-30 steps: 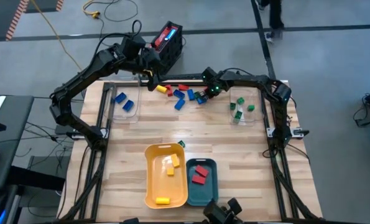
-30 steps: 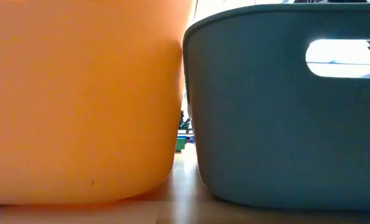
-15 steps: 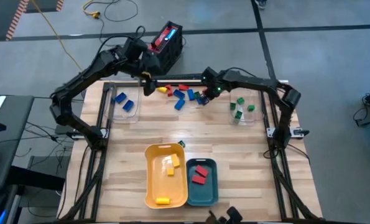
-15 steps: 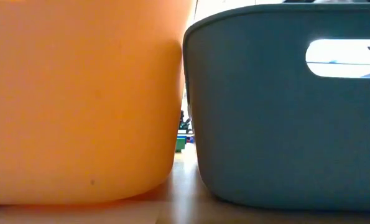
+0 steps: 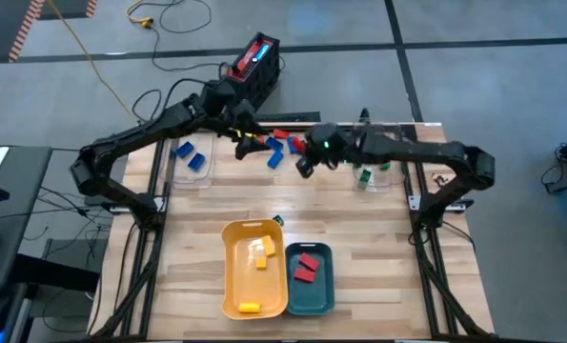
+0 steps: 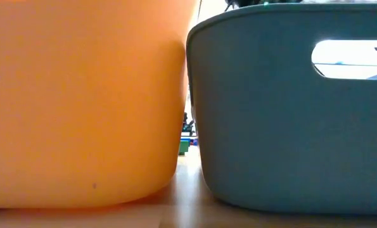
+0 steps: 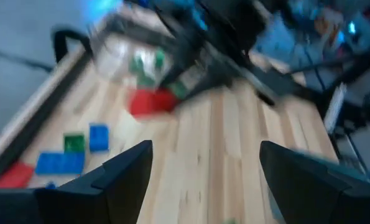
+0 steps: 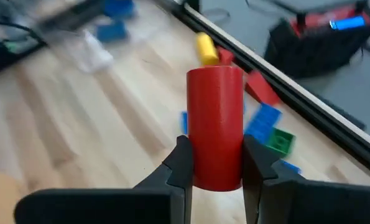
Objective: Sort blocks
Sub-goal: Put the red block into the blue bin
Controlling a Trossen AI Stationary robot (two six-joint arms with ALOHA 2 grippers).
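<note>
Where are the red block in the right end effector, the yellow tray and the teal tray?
red block (image 8: 215,124), right wrist view, middle of its front face, between the shut fingers.
yellow tray (image 5: 233,286), high view, bare floor near its left wall.
teal tray (image 5: 313,297), high view, bare floor below its red blocks.

A light wooden table (image 5: 197,214) carries a yellow tray (image 5: 233,276) beside a teal tray (image 5: 323,286), two clear containers (image 5: 195,171), and loose blocks (image 5: 275,159) clustered along its far edge.
</note>
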